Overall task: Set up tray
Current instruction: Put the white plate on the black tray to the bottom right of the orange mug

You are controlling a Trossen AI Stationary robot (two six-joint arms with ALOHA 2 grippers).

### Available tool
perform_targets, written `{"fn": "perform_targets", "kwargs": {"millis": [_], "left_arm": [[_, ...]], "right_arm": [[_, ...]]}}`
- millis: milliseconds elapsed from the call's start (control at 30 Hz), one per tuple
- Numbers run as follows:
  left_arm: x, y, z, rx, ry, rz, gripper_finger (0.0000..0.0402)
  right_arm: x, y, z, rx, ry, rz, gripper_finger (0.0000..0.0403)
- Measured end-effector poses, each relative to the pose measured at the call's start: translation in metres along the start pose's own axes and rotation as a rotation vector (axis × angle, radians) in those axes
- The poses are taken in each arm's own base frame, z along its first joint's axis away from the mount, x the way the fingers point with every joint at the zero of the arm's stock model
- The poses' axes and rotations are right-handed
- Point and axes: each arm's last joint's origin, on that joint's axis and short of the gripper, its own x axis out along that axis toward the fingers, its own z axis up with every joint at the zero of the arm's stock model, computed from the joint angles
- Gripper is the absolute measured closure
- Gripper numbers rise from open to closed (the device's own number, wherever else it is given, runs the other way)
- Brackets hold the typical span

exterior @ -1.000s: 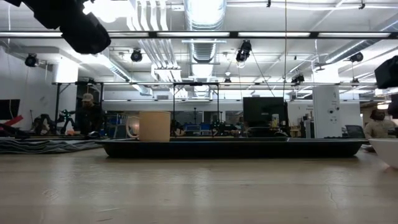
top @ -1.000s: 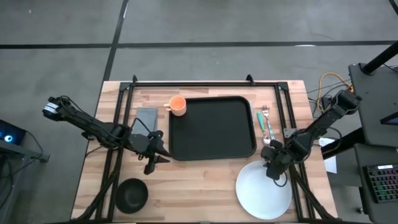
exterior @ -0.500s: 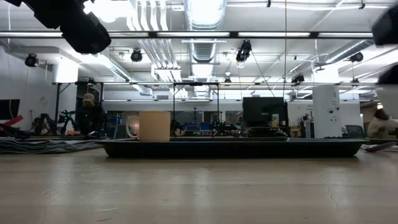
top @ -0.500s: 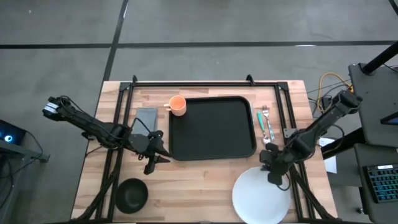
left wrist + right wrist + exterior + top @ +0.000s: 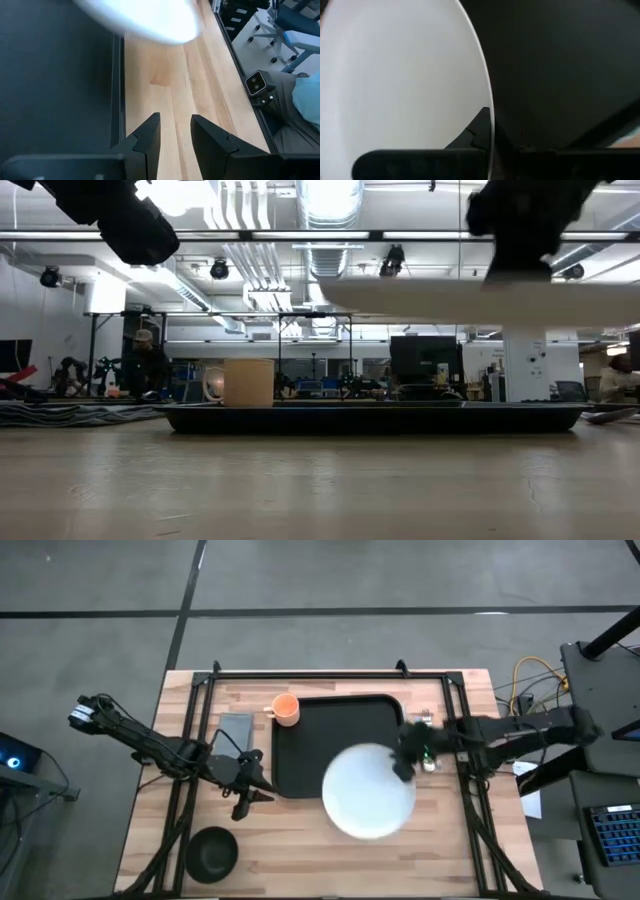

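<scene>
The black tray (image 5: 330, 735) lies at the table's far middle. An orange cup (image 5: 286, 708) stands at its far left corner. A white plate (image 5: 368, 790) hangs over the tray's near right part, seen well above the tray (image 5: 370, 417) in the low view. My right gripper (image 5: 403, 762) is shut on the plate's right edge. My left gripper (image 5: 245, 802) stands open beside the tray's near left corner; in the left wrist view the left gripper (image 5: 175, 120) has nothing between its fingers. My right gripper pinches the plate's rim (image 5: 490, 112) between its two fingers, one on the upper face and one (image 5: 479, 131) underneath. The fingers come steeply down from the table's right side. The plate (image 5: 480, 298) is lifted clear and lies roughly level above the tray.
A grey napkin (image 5: 236, 728) lies left of the tray. A black bowl (image 5: 212, 852) stands at the near left. A fork and other cutlery (image 5: 428, 735) lie right of the tray, under my right arm. Bare wood shows at the near right.
My right gripper has lifted the plate off the table's near right corner and carried it up and toward the left and far edges, over the tray. The plate stays roughly level and now hangs clear of the table.
</scene>
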Motion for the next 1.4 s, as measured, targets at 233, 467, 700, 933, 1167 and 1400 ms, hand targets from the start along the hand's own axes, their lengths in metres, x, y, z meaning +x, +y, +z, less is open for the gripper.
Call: {"fn": "perform_targets", "kwargs": {"millis": [233,467,700,933,1167,1400], "left_arm": [[0.000,0.000,0.000,0.001,-0.004,-0.001,0.0313],[0.000,0.000,0.000,0.002,-0.004,-0.001,0.0313],[0.000,0.000,0.000,0.003,-0.004,-0.001,0.0313],[0.000,-0.004,-0.001,0.012,0.013,-0.039,0.0313],[0.000,-0.007,-0.003,0.021,0.021,-0.054,0.0313],[-0.001,-0.007,-0.003,0.022,0.026,-0.067,0.0313]], "right_arm": [[0.032,-0.048,0.062,0.095,-0.025,0.118,0.0394],[0.084,-0.079,0.110,0.102,0.059,0.115,0.0395],[0.149,-0.107,0.127,0.071,0.186,0.066,0.0395],[0.171,-0.142,0.133,0.095,0.220,0.026,0.0395],[0.162,-0.146,0.130,0.053,0.206,-0.022,0.0394],[0.161,-0.143,0.130,0.020,0.193,-0.052,0.0380]]}}
